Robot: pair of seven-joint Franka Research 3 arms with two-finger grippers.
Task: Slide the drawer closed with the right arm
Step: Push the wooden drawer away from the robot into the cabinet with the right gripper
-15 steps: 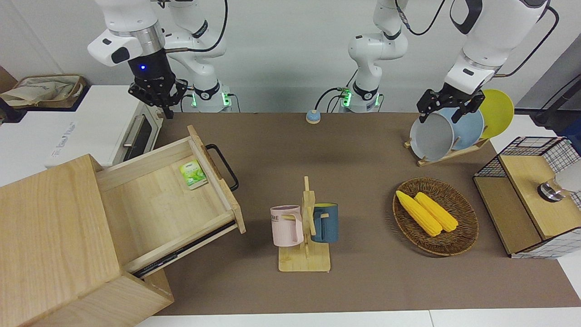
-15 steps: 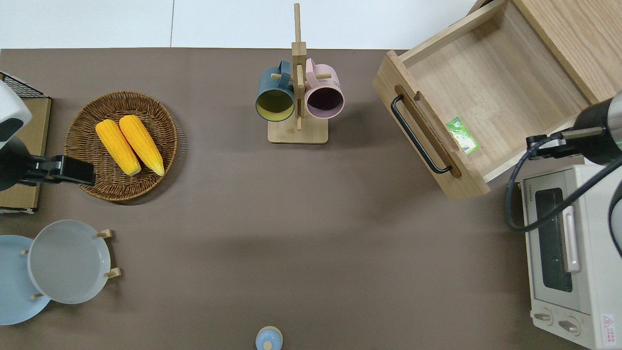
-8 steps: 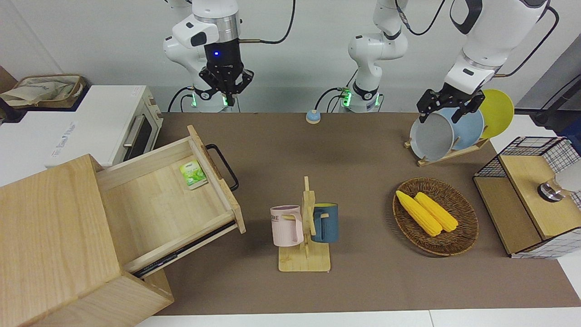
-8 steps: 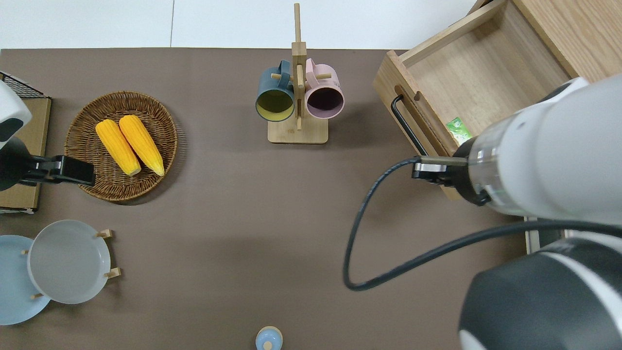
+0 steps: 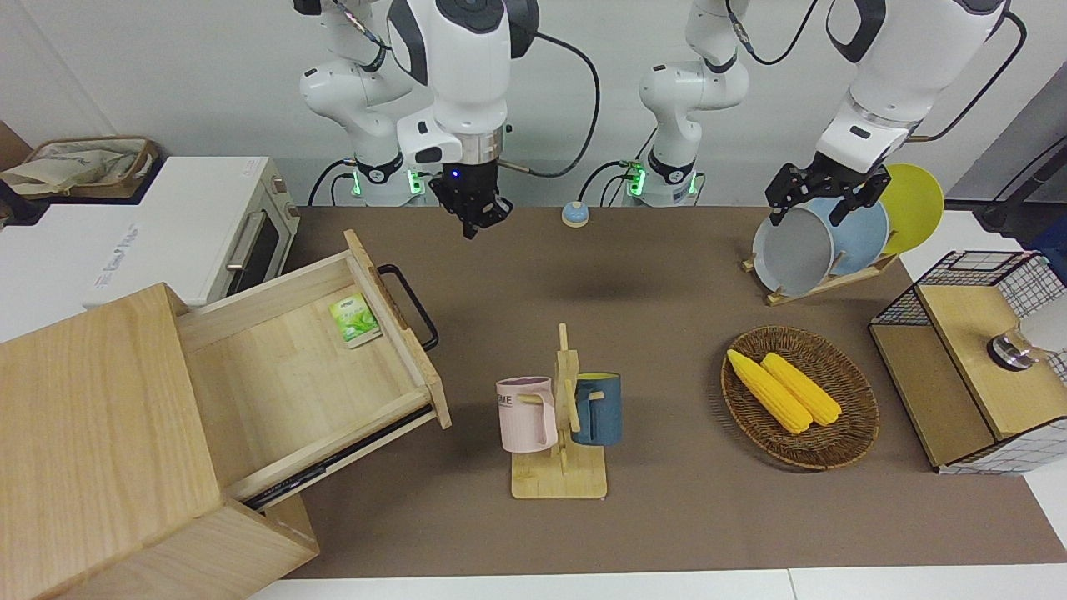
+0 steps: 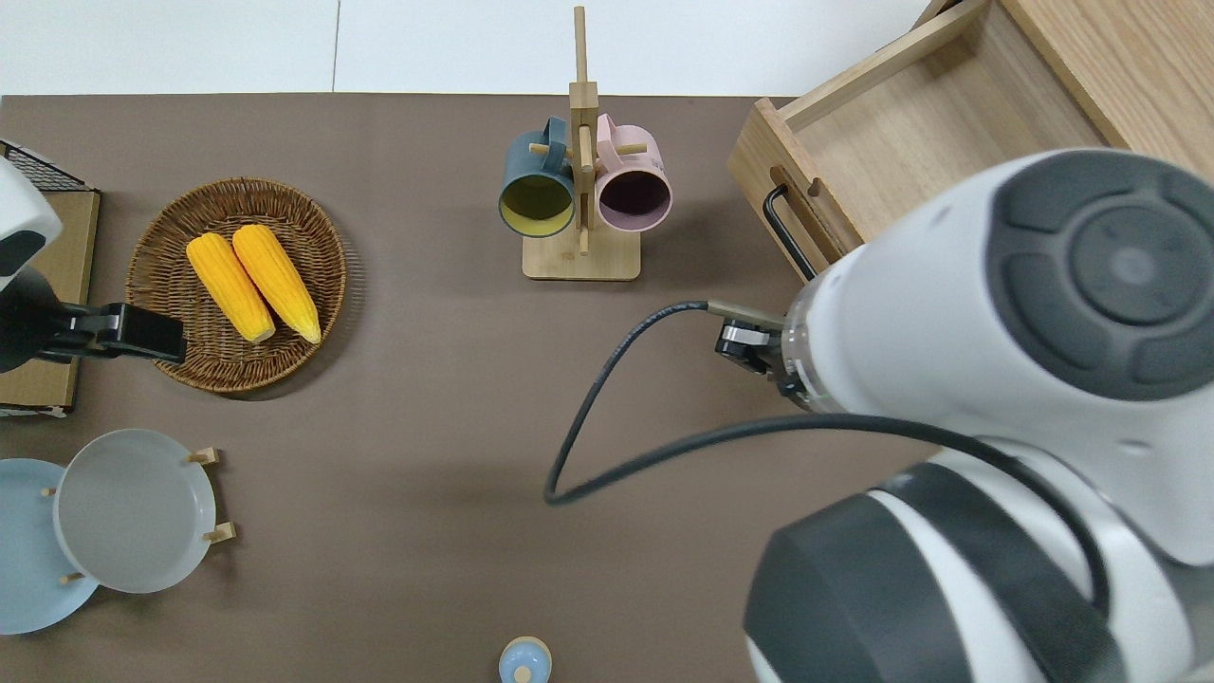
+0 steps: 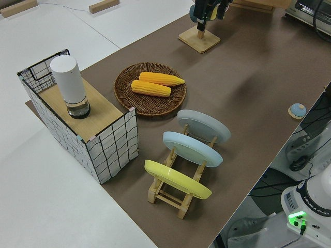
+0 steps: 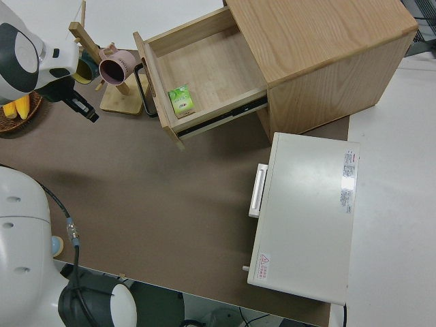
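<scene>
Pulled well out of its large light-wood cabinet (image 5: pixel 100 433), the wide shallow pale-wood drawer (image 5: pixel 308 375) stands open at the right arm's end of the table, its black metal bar handle (image 5: pixel 410 304) facing the middle of the brown table mat (image 5: pixel 667 517). A small green packet (image 5: pixel 354 320) lies flat on the drawer floor, against the inside of the front panel at the end nearer to the robots. A white toaster oven (image 8: pixel 306 218) sits beside the cabinet, nearer to the robots.

The right arm (image 5: pixel 458 67), white with dark grey joints and a blue wrist light, hangs in the air with its black two-finger gripper (image 5: pixel 477 218) pointing down, apart from the drawer and touching nothing. In the overhead view the arm's own body hides the gripper; it seems to be over bare mat just beside the drawer front. Its fingers look drawn together with nothing between them, though the view is poor. The left arm is parked; its gripper (image 5: pixel 825 190) has its fingers spread.

A wooden mug tree (image 5: pixel 563 433) with a pink mug (image 5: pixel 527 413) and a dark blue mug (image 5: pixel 598 408) stands near the drawer front, toward the middle of the table.
</scene>
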